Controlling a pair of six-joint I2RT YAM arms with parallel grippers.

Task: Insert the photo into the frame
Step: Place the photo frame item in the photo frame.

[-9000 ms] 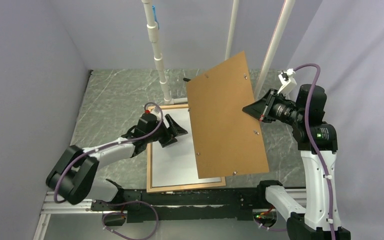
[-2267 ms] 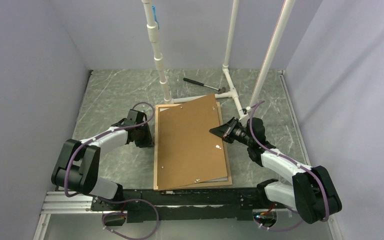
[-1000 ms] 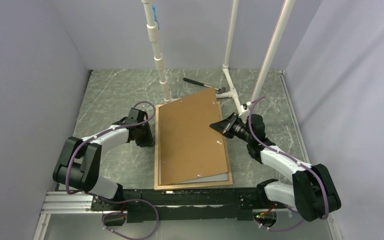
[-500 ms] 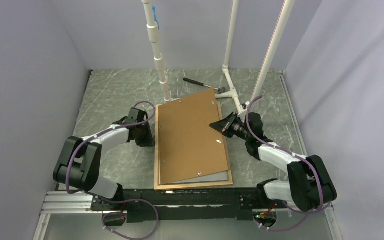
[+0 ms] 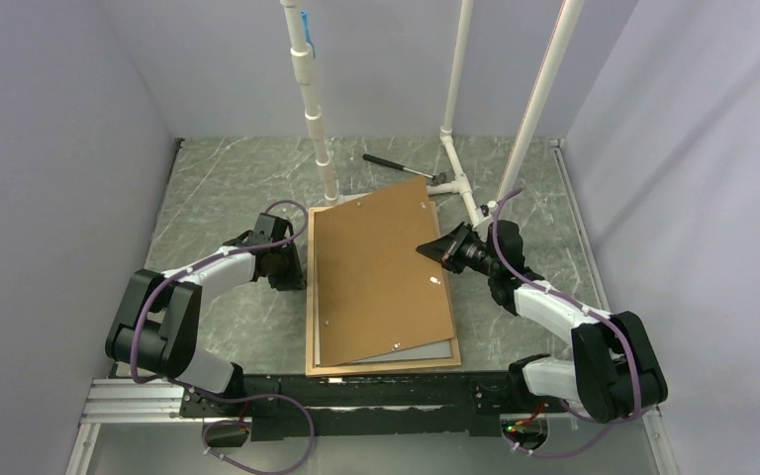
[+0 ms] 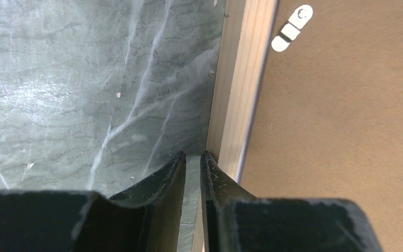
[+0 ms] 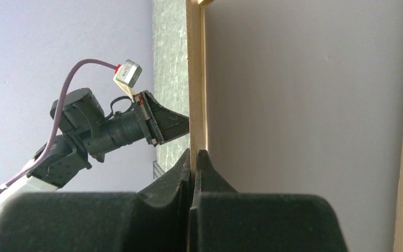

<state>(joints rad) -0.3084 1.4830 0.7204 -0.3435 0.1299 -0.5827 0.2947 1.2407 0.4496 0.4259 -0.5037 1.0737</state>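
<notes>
Top view: the thin light-wood rectangular frame point(image 5: 386, 369) lies flat on the green marbled table point(image 5: 218, 188). The rectangular photo point(image 5: 418, 350) sits inside it, plain pale back up, mostly covered by the plain brown backing board point(image 5: 381, 272), which the right gripper holds tilted above the frame. The right gripper point(image 5: 427, 249) meets the board's right edge; the left gripper point(image 5: 295, 269) is at the frame's left rail.

Left wrist: the fingers point(image 6: 168, 173) are narrowly parted and hold nothing, with one tip right at the rail's outer edge.

Right wrist: the fingers are clamped on the board, which is seen edge-on, with the photo's back beneath.
</notes>
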